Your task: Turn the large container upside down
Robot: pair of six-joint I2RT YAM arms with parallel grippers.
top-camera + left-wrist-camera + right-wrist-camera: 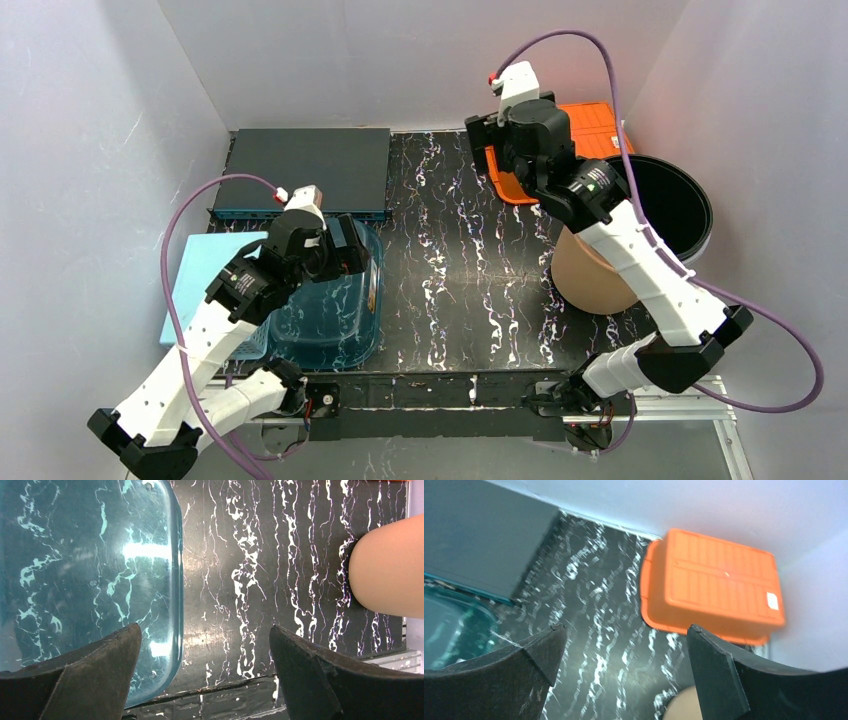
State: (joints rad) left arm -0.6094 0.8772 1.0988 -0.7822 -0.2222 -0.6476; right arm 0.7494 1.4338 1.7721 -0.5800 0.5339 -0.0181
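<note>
At the right side of the black marbled table [450,260], the large tan cylindrical container with a black interior [590,285] appeared upright, mouth facing up. Right gripper [624,630] and left gripper [205,627] both stood wide, empty. Risk: the smooth round wall may roll or slip from a pinch and strike the orange ribbed plastic bin [714,585].

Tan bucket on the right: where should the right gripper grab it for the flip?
Take the rim of the tan bucket, coming from above with one finger inside. Its mouth looks to face up, and the round wall seems too wide for the open right gripper. The thin rim should fit between the fingers.
</note>
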